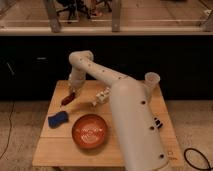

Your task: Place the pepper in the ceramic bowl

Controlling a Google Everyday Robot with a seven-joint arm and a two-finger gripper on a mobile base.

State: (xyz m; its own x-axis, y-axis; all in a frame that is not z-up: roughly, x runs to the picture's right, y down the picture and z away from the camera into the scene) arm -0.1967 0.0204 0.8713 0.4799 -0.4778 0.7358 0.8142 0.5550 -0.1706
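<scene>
The dark red pepper (68,99) hangs from my gripper above the left of the wooden table (55,145), tilted. My gripper (73,92) is at the end of the white arm (100,75), holding the pepper's upper end. The orange-red ceramic bowl (90,131) with a pale centre pattern sits on the table nearer the camera, to the right of and below the pepper. It holds nothing.
A blue sponge-like block (58,119) lies left of the bowl. A translucent plastic cup (151,81) stands at the back right. A small pale object (101,97) lies mid-table. A dark striped object (158,123) peeks out behind the arm at right.
</scene>
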